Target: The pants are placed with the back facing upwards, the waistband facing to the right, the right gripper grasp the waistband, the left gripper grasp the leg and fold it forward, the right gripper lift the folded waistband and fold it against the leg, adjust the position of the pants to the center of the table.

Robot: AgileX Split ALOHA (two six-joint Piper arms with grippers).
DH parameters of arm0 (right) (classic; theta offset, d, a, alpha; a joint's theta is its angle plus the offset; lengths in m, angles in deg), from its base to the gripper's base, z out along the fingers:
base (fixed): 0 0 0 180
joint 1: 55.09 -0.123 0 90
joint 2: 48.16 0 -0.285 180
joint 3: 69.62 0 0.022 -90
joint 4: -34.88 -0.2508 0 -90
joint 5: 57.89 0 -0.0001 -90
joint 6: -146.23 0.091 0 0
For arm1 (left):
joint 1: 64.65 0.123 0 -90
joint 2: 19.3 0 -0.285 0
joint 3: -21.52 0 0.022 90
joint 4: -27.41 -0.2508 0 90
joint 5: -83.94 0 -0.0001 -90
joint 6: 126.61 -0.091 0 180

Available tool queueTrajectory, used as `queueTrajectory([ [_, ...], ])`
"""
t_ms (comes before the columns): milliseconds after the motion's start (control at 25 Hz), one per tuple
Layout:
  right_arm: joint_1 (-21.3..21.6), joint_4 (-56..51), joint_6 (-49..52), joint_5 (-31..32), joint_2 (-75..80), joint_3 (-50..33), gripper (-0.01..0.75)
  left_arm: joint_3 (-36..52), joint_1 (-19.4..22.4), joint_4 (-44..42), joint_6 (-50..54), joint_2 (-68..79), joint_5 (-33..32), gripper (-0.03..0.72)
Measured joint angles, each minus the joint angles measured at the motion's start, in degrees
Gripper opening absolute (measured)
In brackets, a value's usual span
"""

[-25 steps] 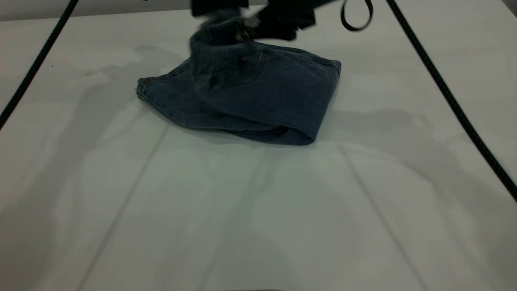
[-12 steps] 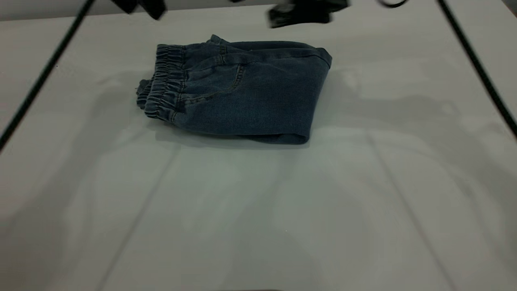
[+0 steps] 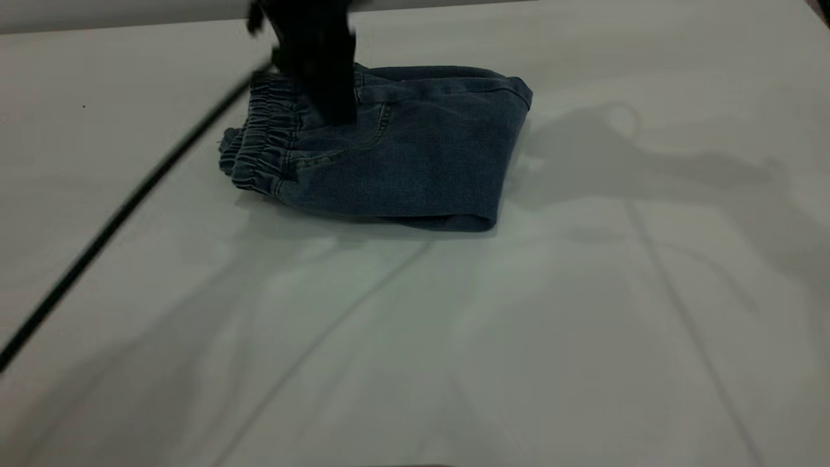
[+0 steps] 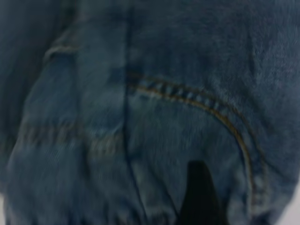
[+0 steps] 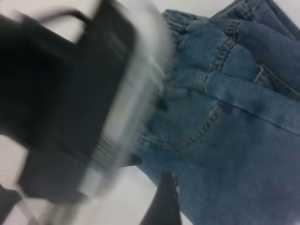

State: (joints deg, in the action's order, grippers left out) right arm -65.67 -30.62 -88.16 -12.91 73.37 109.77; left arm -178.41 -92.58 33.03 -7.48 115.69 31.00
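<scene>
Here, left to right:
Left gripper (image 3: 324, 113): above the folded pants (image 3: 402, 155) just beside the waistband (image 3: 259, 143); open.
Pants: folded, on the table (image 3: 415, 337), toward its far edge.
Right gripper: out of sight.

L gripper (image 3: 321, 97) is hanging low at the far side, wrist pointing down, blurred. R arm isn't showing in the exterior view.

folded blue denim pants (image 3: 402, 152) lie flat, elastic waistband (image 3: 259, 143) facing left.
</scene>
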Motion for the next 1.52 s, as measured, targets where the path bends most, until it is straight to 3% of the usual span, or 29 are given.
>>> queueTrajectory([
  [160,0.1,1.7,1.0,0.0,-0.2,0.0,0.596,0.0,-0.2,-3.3,-5.7,5.1,2.9,0.471],
  [400,0.2,1.9,1.1,0.0,-0.3,0.0,0.594,-0.6,-0.4,-4.3,-3.9,10.7,4.7,0.471],
  [560,0.2,2.0,1.1,0.0,-0.5,0.0,0.594,-0.9,-1.1,-3.9,9.0,11.0,5.2,0.471],
  [800,0.2,2.1,1.0,0.0,-0.7,0.0,0.594,-1.6,-3.0,-3.3,38.3,11.0,7.3,0.471],
  [920,0.2,2.1,1.0,-0.1,-0.7,0.0,0.594,-2.9,-3.4,-3.3,45.4,11.2,6.9,0.471],
  [1200,0.3,2.5,0.2,-0.8,-3.3,0.0,0.594,-10.7,-3.6,-9.1,43.2,11.7,-4.6,0.471],
  [1360,0.3,4.3,0.3,-2.3,-9.1,-0.1,0.594,-20.7,-3.6,-13.5,47.2,12.3,-14.0,0.471],
  [1520,0.3,4.8,1.6,-2.0,-17.3,-0.1,0.594,-31.2,-3.6,-16.0,49.3,11.8,-14.2,0.471],
])
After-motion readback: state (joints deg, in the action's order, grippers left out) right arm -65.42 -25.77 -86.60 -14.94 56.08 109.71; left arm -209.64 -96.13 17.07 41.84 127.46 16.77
